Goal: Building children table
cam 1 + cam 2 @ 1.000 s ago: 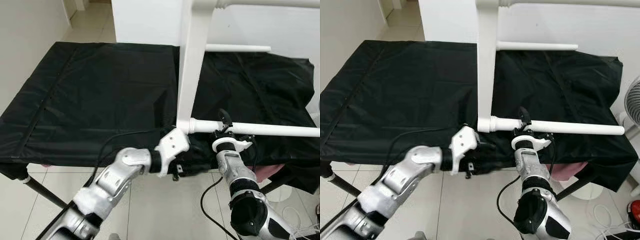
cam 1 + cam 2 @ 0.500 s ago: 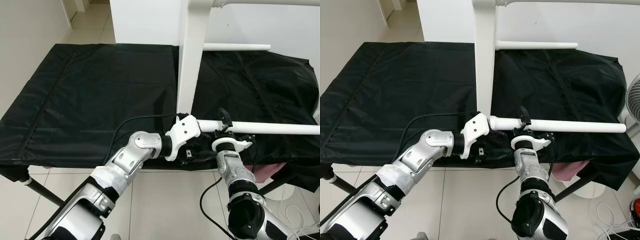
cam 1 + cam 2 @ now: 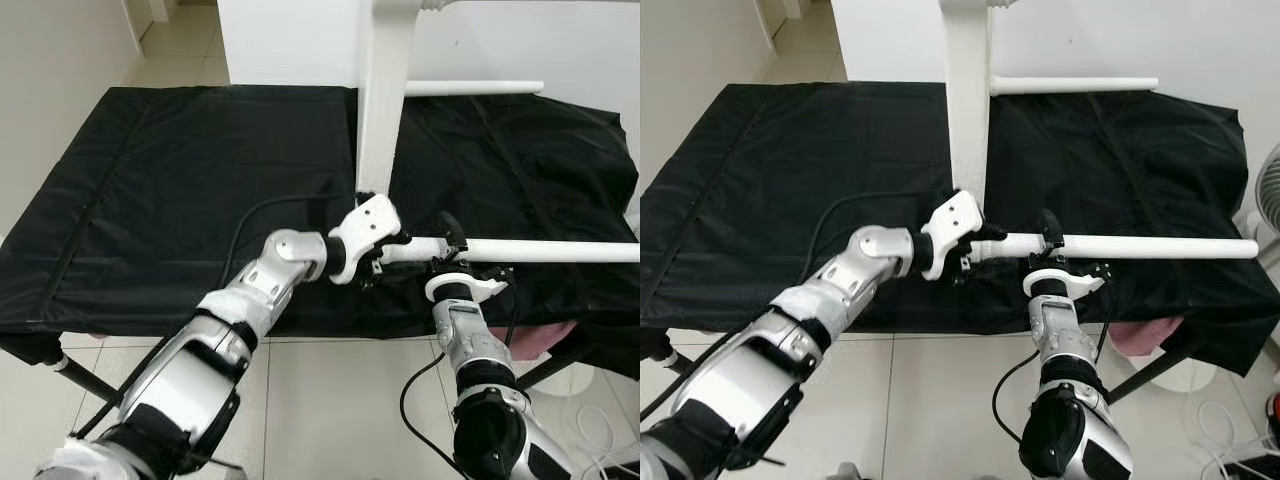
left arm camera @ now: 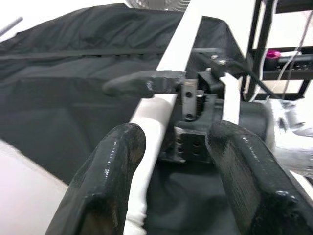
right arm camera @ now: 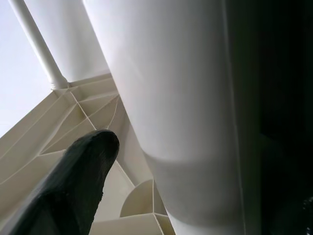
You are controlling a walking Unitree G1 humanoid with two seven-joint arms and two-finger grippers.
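A white children's table stands on its edge on the black cloth (image 3: 180, 180). Its top (image 3: 380, 100) rises upright, and two round legs stick out to the right. My right gripper (image 3: 447, 236) is open around the near leg (image 3: 560, 250), close to its base. In the right wrist view that leg (image 5: 171, 98) lies loose between the fingers (image 5: 73, 181). My left gripper (image 3: 385, 262) is open at the leg's base beside the top. In the left wrist view its fingers (image 4: 112, 181) straddle the leg (image 4: 151, 127). The far leg (image 3: 470, 88) lies free.
The black cloth covers a wide low surface with much bare room on the left. A white wall (image 3: 290, 40) stands behind it. A fan (image 3: 1270, 190) is at the far right and pink fabric (image 3: 540, 340) shows under the cloth's edge. Below lies tiled floor (image 3: 320, 400).
My left arm has moved a little forward from the cloth's front edge to the base of the near leg. The right gripper has stayed in place.
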